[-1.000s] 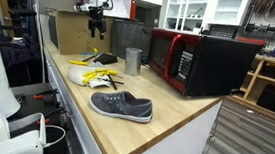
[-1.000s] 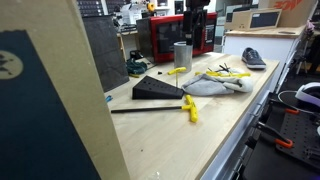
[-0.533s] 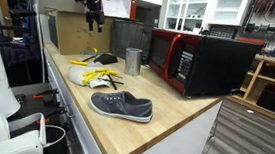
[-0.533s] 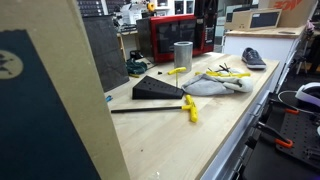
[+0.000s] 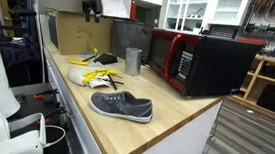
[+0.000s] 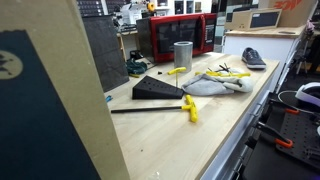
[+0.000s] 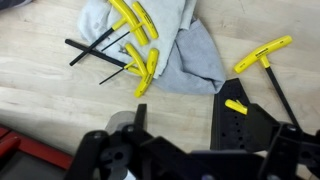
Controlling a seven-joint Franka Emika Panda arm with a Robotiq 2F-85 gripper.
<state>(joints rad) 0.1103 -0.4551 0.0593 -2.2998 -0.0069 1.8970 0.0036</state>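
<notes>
Below, one cloth (image 7: 196, 56); one cup (image 5: 133, 60); one shoe (image 5: 122, 106)

**Camera layout.** In an exterior view the camera stands high at the bench (image 5: 167, 125) end, the shoe (image 5: 122, 106) nearest, facing the cloth (image 5: 89, 73) at middle left. In an exterior view it looks back, low, the shoe (image 6: 253, 57) at upper right. The wrist view looks straight down on the cloth (image 7: 190, 50), which all three views share.

Gripper (image 5: 91, 9): in an exterior view I get only its lower end; the top edge cuts off the rest, and the jaws are too small to read. Grey cloth (image 7: 180, 50): in the wrist view its top is cropped, and the yellow hex keys (image 7: 140, 45) hide parts of it.
</notes>
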